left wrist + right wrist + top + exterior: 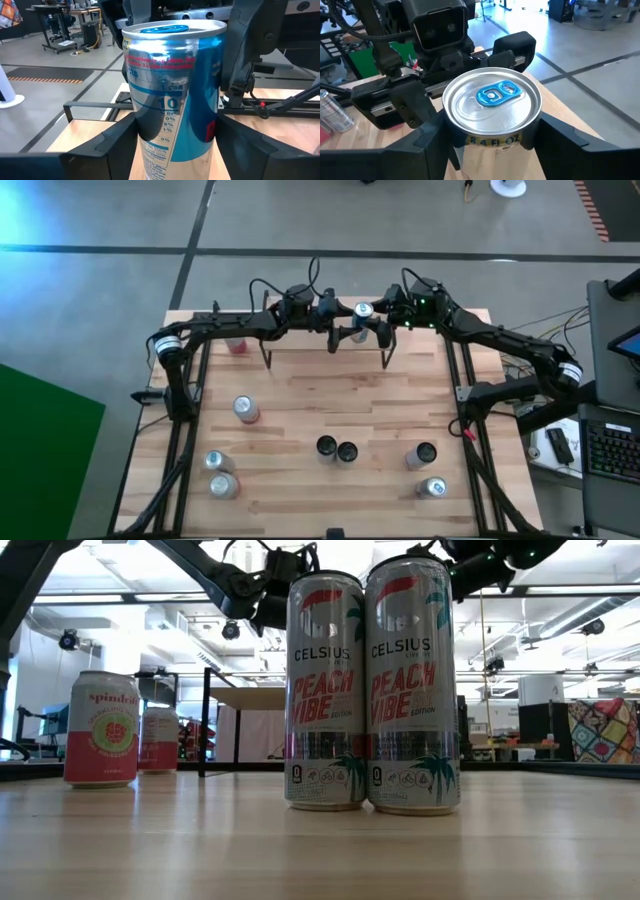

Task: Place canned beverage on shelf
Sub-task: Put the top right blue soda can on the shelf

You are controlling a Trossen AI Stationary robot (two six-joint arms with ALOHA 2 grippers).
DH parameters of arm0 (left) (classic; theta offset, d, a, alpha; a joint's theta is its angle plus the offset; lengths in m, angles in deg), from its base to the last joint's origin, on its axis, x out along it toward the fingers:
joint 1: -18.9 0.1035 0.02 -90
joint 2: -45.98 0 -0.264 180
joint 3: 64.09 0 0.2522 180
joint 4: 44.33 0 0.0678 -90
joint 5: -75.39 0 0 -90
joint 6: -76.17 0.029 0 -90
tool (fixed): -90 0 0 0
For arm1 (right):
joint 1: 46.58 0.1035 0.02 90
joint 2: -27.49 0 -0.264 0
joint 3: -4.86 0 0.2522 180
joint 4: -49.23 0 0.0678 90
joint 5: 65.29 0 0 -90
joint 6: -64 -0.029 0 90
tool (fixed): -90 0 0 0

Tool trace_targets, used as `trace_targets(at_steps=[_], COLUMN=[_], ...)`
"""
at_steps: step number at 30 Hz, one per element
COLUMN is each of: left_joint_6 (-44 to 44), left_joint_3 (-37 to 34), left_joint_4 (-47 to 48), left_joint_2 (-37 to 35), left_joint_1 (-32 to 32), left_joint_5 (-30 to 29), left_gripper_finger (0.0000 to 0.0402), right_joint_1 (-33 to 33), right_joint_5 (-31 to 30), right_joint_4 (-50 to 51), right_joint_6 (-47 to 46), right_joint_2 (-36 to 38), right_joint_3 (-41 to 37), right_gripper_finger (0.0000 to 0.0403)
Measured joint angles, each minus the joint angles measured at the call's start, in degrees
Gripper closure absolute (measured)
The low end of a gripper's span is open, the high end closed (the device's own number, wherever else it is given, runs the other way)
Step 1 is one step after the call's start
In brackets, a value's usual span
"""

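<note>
High view: blue-tab can (362,311) upright above shelf (325,340) at worktop's (330,410) far edge.
Left gripper (335,315): closed on can.
Right gripper (378,315): fingers flanking same can, grip uncertain.
Axis: vertical; shelf directly beneath.

You see a can (491,102) of glossy metal with a smooth silver lid and a shiny blue pull tab (498,93). The pincer fingers (107,145) around it look like matt black plastic. The desk (330,405) is light wood planks, smooth. Two tall cans (372,690) have a glossy printed skin.
</note>
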Motion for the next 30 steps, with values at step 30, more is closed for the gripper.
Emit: trace_targets(at_steps=[30], left_joint_6=[5.4], left_joint_3=[-17.6], left_joint_4=[4.1], left_joint_2=[-15.7], left_joint_1=[0.2], left_joint_5=[-2.9], left_gripper_finger=[0.0137], right_joint_1=[-17.1], right_joint_5=[5.7], right_joint_4=[-1.5], right_joint_6=[5.2], right_joint_2=[-13.1], right_joint_3=[7.1], right_gripper_finger=[0.0167])
